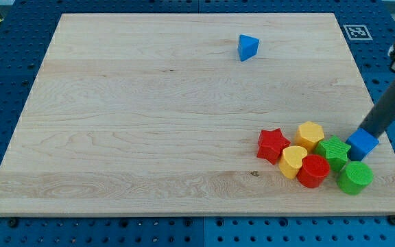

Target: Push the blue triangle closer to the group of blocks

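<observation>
The blue triangle (247,47) lies alone near the view's top, right of centre, on the wooden board (149,116). The group sits at the view's bottom right: a red star (273,145), a yellow hexagon (310,134), a yellow heart (293,161), a red cylinder-like block (313,171), a green star (334,151), a green cylinder (354,178) and a blue cube (363,144). My rod comes down from the view's right edge, and my tip (366,130) is at the blue cube's top edge, far from the blue triangle.
The board lies on a blue pegboard table (5,82). A fiducial marker (356,31) sits past the board's top right corner. The board's right edge (382,144) runs close to the blue cube.
</observation>
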You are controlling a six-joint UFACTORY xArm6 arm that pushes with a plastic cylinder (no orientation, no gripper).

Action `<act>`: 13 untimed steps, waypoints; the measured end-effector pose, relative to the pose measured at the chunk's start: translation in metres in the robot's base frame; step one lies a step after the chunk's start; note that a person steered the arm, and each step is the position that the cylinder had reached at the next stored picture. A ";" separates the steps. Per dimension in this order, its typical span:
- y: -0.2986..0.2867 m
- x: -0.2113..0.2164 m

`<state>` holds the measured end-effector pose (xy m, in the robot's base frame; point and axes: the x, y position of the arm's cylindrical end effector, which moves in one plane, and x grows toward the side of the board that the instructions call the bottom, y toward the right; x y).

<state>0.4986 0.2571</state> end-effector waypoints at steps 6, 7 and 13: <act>-0.217 -0.211; -0.176 -0.211; -0.119 -0.178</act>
<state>0.3206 0.1378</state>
